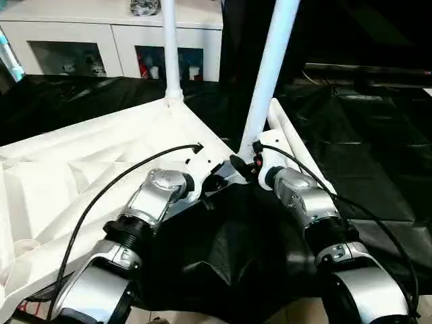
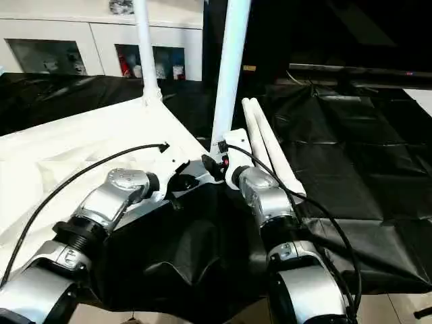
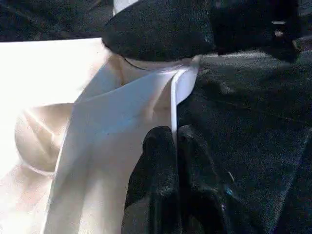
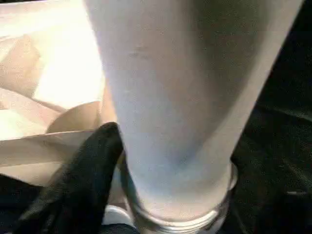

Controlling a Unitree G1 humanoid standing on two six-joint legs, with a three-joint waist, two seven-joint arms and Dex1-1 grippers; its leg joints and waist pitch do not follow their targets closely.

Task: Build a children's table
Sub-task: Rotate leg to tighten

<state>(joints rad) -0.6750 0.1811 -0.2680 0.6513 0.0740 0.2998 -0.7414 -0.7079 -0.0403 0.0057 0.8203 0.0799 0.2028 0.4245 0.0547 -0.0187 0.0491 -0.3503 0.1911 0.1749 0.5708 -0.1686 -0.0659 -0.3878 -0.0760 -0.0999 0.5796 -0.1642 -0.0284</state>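
The white tabletop (image 1: 81, 162) lies underside up on black cloth, its ribs showing. One white leg (image 1: 171, 54) stands upright in the far corner socket. A second leg (image 1: 266, 88) stands in the near corner, tilted slightly to the right. My right gripper (image 1: 246, 165) is around the base of this leg (image 4: 175, 97), just above the socket ring. My left gripper (image 3: 173, 134) is shut on the tabletop's thin rim (image 3: 173, 97) right next to that corner. Two more legs (image 1: 293, 145) lie side by side on the cloth, to the right of the corner.
A white glass-door cabinet (image 1: 81, 40) stands behind the work. Black cloth (image 1: 378, 148) covers the surface to the right and in front, bunched up between my forearms. A dark shelf edge (image 1: 364, 71) runs at the back right.
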